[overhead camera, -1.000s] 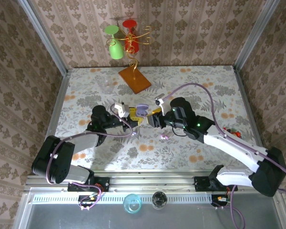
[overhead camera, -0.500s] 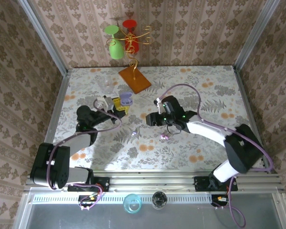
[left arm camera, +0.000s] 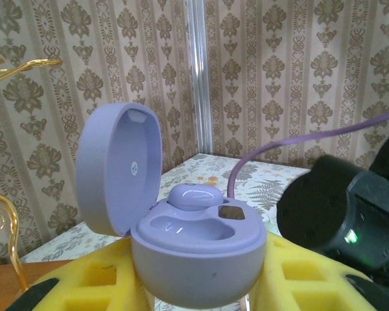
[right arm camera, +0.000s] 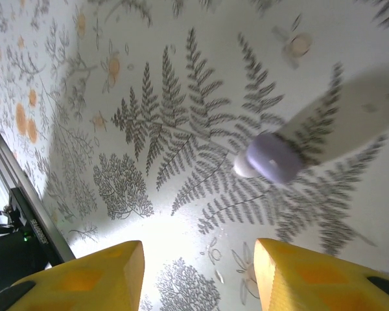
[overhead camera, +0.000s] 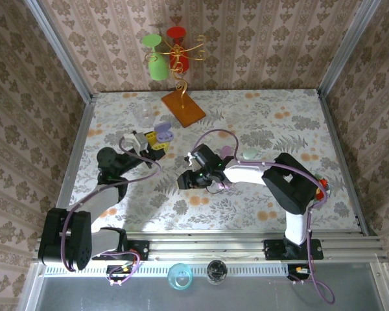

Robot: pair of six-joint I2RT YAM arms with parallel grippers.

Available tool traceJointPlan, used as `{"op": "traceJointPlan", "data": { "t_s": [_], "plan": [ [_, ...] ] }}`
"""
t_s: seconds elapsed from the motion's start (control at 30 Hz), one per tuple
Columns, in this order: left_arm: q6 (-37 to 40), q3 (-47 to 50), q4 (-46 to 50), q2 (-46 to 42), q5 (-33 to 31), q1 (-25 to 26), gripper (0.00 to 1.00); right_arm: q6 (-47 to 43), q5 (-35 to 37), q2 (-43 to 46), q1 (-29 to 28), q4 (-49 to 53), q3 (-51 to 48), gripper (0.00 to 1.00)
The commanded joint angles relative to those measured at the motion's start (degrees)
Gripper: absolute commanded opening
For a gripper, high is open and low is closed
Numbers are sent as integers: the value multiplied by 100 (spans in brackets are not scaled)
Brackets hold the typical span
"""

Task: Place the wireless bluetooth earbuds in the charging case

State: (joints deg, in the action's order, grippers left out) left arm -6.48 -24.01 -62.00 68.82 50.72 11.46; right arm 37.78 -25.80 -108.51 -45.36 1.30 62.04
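My right gripper has swung left and is hovering, jaws apart, near the lilac bud lying on the table. My left gripper is clamping the case. The bud looks tiny, light and slick, so I am judging a gentle pinch across its sides best.

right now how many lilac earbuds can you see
2. One bud sits in the open case; one bud lies on the table. More may be hidden.

Lilac charging case, seated earbud lilac too; left pincer foam's yellow. Loose earbud: lilac, whitish tip. Bench white w/ grey fern & orange flower print. Wallpaper beige damask.
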Motion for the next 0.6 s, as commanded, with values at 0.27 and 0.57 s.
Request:
{"op": "traceJointPlan", "data": {
  "t_s": [0.27, 0.57],
  "plan": [
    [-8, 36, 3, -176, 13, -67, 35, 162, 218, -441, 147, -147, 293, 49],
    [-29, 28, -75, -88, 47, -72, 35, -16, -40, -815, 419, 113, 766, 47]
  ]
}}
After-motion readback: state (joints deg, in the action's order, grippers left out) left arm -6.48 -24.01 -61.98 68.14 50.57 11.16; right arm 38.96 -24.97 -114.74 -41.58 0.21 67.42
